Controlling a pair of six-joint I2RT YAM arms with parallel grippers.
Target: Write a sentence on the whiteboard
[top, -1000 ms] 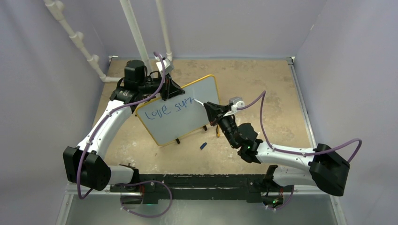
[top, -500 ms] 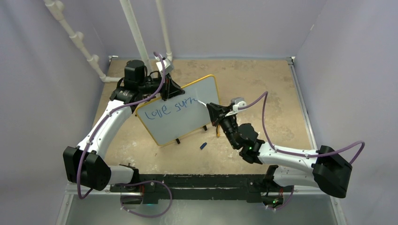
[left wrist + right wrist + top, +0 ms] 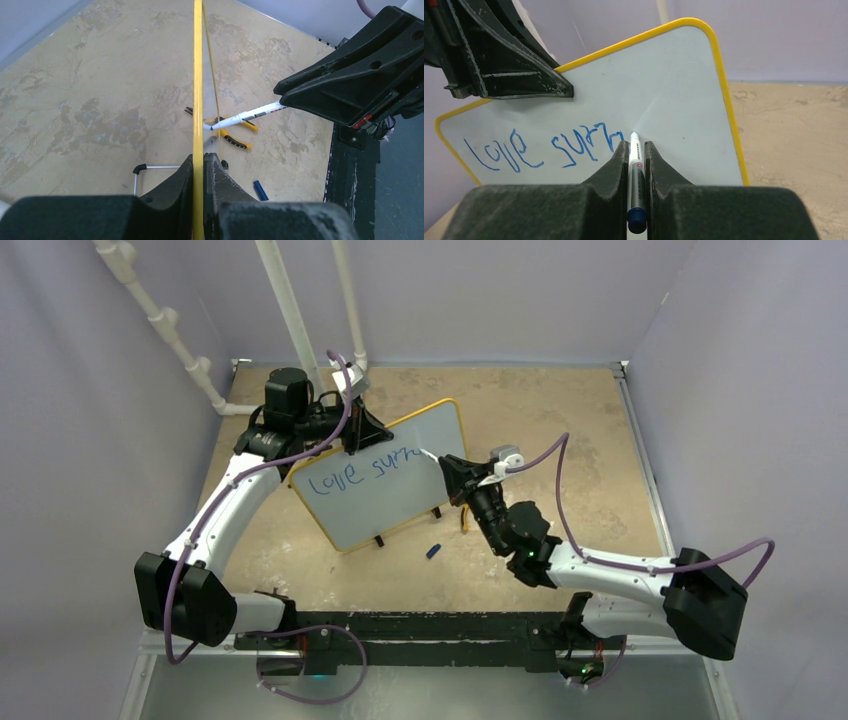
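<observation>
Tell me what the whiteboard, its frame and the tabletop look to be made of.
Whiteboard: smooth, glossy coated panel, perhaps melamine or painted metal; a soft glare streak shows on it.
Frame: even yellow with rounded corners, likely moulded plastic.
Tabletop: matte, mottled tan; worn board or stone-pattern laminate, I cannot tell which.

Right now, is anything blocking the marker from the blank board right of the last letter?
Nothing visible. The marker tip meets the whiteboard just past the writing; the surface to its right is bare. The left gripper clamps the top edge farther left.
</observation>
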